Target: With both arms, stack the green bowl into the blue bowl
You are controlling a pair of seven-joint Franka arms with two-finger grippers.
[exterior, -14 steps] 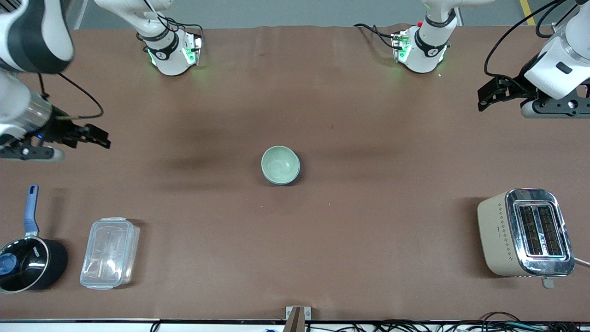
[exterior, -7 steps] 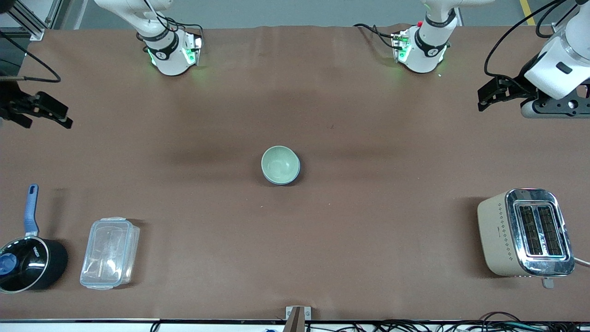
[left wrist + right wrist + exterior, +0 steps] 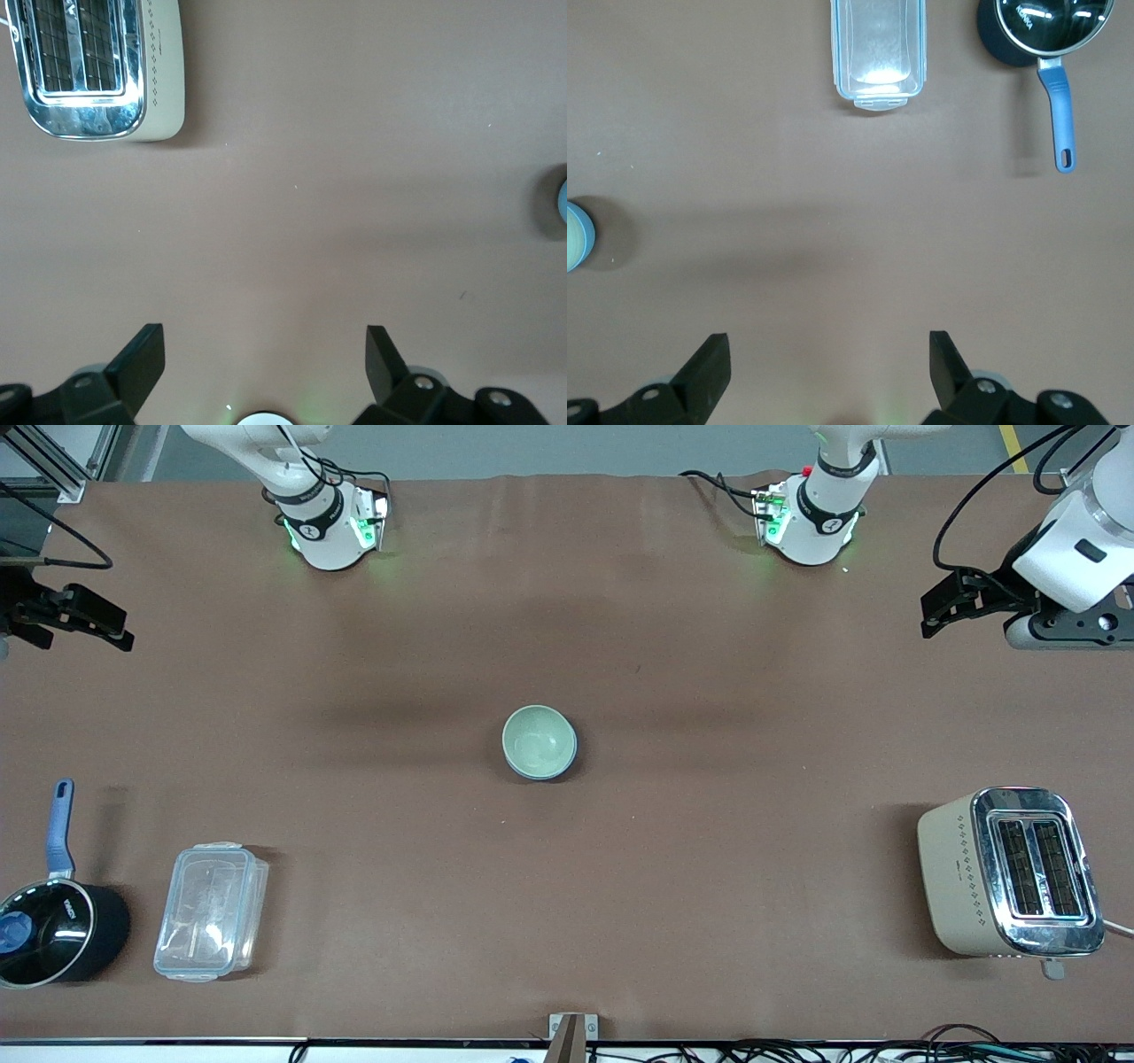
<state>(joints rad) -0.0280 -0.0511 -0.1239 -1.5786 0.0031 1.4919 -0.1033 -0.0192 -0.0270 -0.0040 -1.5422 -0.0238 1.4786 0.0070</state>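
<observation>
The green bowl (image 3: 539,740) sits nested inside the blue bowl (image 3: 568,763) in the middle of the brown tabletop (image 3: 709,691), with only a thin blue edge showing around the side nearer the front camera and toward the left arm's end. Both arms wait, drawn back to their own ends of the tabletop. The left gripper (image 3: 932,607) hangs in the air over the tabletop's edge at the left arm's end, and its wrist view shows its jaws spread wide with nothing between them (image 3: 266,354). The right gripper (image 3: 106,624) hangs over the tabletop's edge at the right arm's end, jaws likewise spread and empty (image 3: 830,363). A cream toaster (image 3: 1010,872) with a chrome top stands toward the left arm's end, nearer the front camera than the bowls. Toward the right arm's end, a clear plastic box (image 3: 211,911) lies beside a black saucepan (image 3: 53,930) with a blue handle; something blue, perhaps a lid knob, sits inside the pan.
</observation>
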